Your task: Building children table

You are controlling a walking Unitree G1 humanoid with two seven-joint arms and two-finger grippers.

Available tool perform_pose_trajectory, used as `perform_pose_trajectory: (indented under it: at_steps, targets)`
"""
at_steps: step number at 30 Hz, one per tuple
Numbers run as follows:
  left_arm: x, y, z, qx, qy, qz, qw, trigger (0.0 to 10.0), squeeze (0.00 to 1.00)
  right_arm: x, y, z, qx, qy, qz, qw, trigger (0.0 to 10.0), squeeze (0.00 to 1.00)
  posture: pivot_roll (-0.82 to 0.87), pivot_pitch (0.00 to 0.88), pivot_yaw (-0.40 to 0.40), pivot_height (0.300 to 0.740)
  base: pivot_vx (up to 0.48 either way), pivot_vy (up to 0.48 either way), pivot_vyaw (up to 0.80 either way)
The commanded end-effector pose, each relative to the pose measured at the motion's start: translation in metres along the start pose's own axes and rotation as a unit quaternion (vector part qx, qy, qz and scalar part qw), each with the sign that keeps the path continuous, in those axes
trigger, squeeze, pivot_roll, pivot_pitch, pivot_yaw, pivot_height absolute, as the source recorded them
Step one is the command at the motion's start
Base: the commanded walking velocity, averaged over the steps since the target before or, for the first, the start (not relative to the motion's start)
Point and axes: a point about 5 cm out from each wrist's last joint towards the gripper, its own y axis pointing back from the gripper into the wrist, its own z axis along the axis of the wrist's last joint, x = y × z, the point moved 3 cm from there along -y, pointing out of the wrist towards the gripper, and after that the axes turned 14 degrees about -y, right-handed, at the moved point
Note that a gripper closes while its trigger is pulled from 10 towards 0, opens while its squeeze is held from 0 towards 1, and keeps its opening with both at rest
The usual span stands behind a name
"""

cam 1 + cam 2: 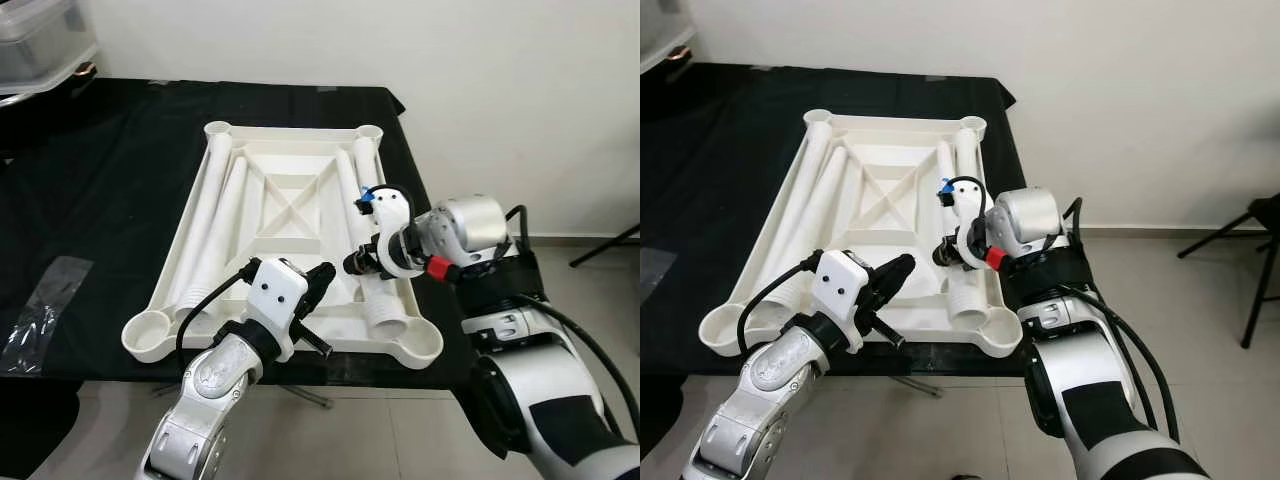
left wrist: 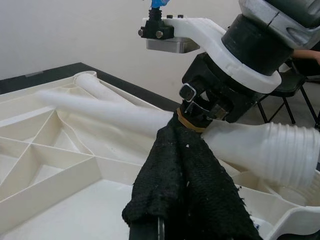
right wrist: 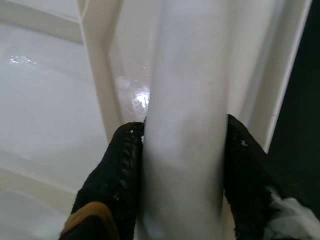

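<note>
A white plastic child's table top (image 1: 290, 205) lies upside down on the black-covered table (image 1: 100, 180). Two white legs (image 1: 215, 235) rest inside it along the left rim and two along the right. My right gripper (image 1: 362, 262) is shut on the nearer right-hand leg (image 1: 385, 305), gripping its smooth shaft (image 3: 185, 125) just behind the ribbed end. My left gripper (image 1: 322, 277) hovers over the top's front edge. Its cloth-covered fingers (image 2: 185, 165) are pressed together, empty, and point toward the held leg (image 2: 260, 147).
A clear plastic bag (image 1: 40, 310) lies at the table's left front. A plastic storage box (image 1: 40, 40) stands at the back left. Tiled floor (image 1: 400, 430) runs below the table's front edge, and a black chair is at the right by the wall.
</note>
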Motion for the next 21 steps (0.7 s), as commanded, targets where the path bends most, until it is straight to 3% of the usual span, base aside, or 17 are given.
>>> perform_pose_trajectory:
  at_steps: [1,8,9,12,13,14,16,18,19,20,21]
  targets:
    - [-0.002,0.002,0.0,-0.001,-0.002,0.0,1.0,10.0,0.0,0.002,0.0,0.002,-0.005,0.003,-0.002,1.0,0.0,0.0,-0.08,0.131,-0.082,0.74,0.0,0.0,0.0]
    - [-0.002,0.002,0.0,-0.001,-0.002,0.0,1.0,10.0,0.0,0.001,0.006,0.016,-0.045,0.005,-0.008,0.999,0.0,0.0,-0.08,0.128,-0.08,0.74,0.0,0.0,0.0]
    - [-0.001,0.002,0.0,-0.001,-0.002,0.0,1.0,10.0,0.0,0.003,0.01,0.023,-0.066,-0.001,-0.001,0.998,4.2,0.0,-0.07,0.126,-0.078,0.74,0.0,0.0,0.0]
    - [-0.001,0.002,-0.001,-0.001,-0.003,-0.001,1.0,10.0,0.0,0.008,0.016,0.034,-0.105,-0.007,0.018,0.994,3.4,0.0,-0.07,0.124,-0.073,0.74,0.0,0.0,0.0]
    - [-0.001,0.002,-0.001,0.0,-0.004,-0.001,1.0,10.0,0.0,0.011,0.024,0.046,-0.147,-0.026,0.039,0.988,5.5,0.0,-0.07,0.124,-0.071,0.74,0.0,0.0,0.0]
    - [-0.001,0.002,-0.001,0.0,-0.004,-0.001,1.0,10.0,0.0,0.011,0.024,0.046,-0.147,-0.026,0.039,0.988,5.5,0.0,-0.07,0.124,-0.071,0.74,0.0,0.0,0.0]
    - [0.0,0.002,-0.001,0.0,-0.005,-0.001,1.0,10.0,0.0,0.011,0.041,0.067,-0.226,-0.077,0.079,0.968,10.0,0.0,-0.07,0.121,-0.062,0.74,0.0,0.0,0.0]
    - [0.0,0.002,-0.001,0.0,-0.005,0.0,1.0,10.0,0.0,0.009,0.045,0.072,-0.245,-0.097,0.09,0.96,10.0,0.0,-0.07,0.121,-0.062,0.74,0.0,0.0,0.0]
    - [0.001,0.002,-0.001,0.0,-0.004,0.002,1.0,10.0,0.0,0.005,0.056,0.082,-0.305,-0.127,0.118,0.936,10.0,0.0,-0.07,0.12,-0.055,0.74,0.0,0.0,0.0]
    - [0.001,0.002,-0.001,0.0,-0.004,0.002,1.0,10.0,0.0,0.005,0.056,0.082,-0.305,-0.127,0.118,0.936,10.0,0.0,-0.07,0.12,-0.055,0.74,0.0,0.0,0.0]
    - [0.002,0.002,-0.001,0.0,-0.004,0.003,1.0,10.0,0.0,0.001,0.064,0.089,-0.346,-0.147,0.134,0.917,10.0,0.0,-0.07,0.12,-0.053,0.74,0.0,0.0,0.0]
